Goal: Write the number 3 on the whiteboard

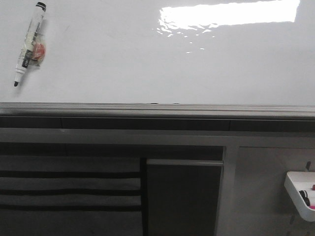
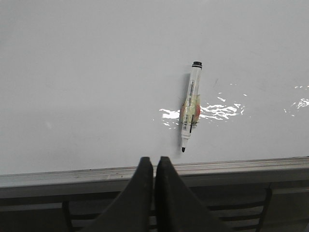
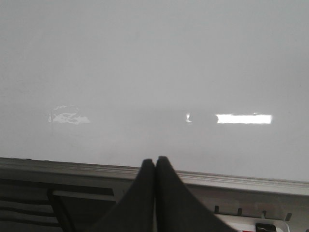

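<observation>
The whiteboard [image 1: 123, 59] fills the upper half of the front view, a broad, smooth, glossy white sheet that lies flat and carries no writing; a bright rectangular glare [image 1: 229, 13] sits near its far right part, with rippled flecks of reflection below it. Along its near edge runs a straight grey metal rail [image 1: 157, 109], matte and ridged, spanning the whole width. Below the rail stands a dark frame with a slatted panel [image 1: 69, 189] of horizontal black and grey bands on the left and a plain flat grey panel [image 1: 184, 196] beside it. At the lower right a small white plastic tray [image 1: 294, 191] with rounded corners hangs on the pale side wall, with dark and pink items inside that are too small to tell. A marker [image 1: 29, 45] lies on the board's far left area, well apart from the glare: a slim cylinder with a white labelled barrel, a black end cap, a reddish patch at mid-barrel and a bare dark tip. Its long axis runs diagonally, tip toward the near left and cap toward the far right. The left hand [image 2: 154, 162] has its two black tapered fingers pressed together above the rail, holding nothing, with the marker just beyond it. The right hand [image 3: 155, 162] is likewise closed and empty over the rail.
</observation>
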